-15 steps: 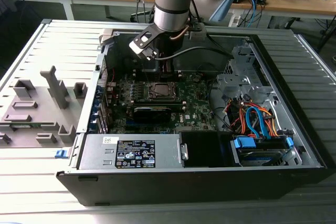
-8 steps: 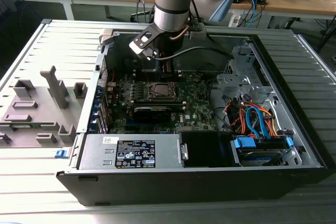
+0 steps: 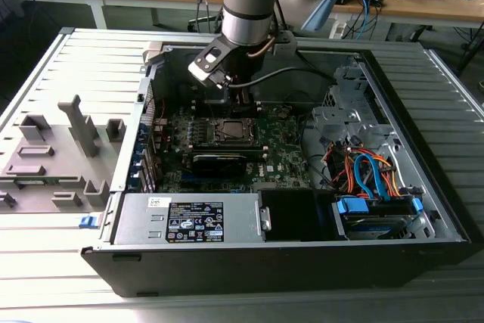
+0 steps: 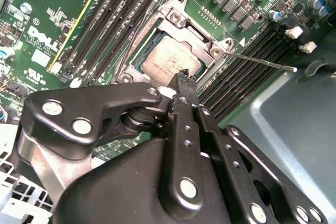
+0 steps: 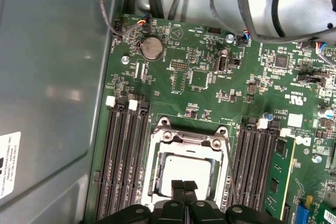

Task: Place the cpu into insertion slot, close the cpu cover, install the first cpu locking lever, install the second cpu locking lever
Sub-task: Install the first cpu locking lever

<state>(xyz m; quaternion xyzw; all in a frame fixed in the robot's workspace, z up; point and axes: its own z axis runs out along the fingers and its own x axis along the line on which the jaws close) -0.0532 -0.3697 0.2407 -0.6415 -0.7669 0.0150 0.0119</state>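
Up close, black hand [image 4: 184,80], clenched with nothing inside, tip just over the cpu [image 4: 170,59]. Already down in the insertion slot [image 5: 156,177], under the lowered cpu cover [image 4: 202,30]. Might scratch the chip if pushed down crooked.

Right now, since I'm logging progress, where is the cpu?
In both wrist views the cpu lies on the green circuit board, framed by the cpu cover, between two banks of long black slots, under the gripper.
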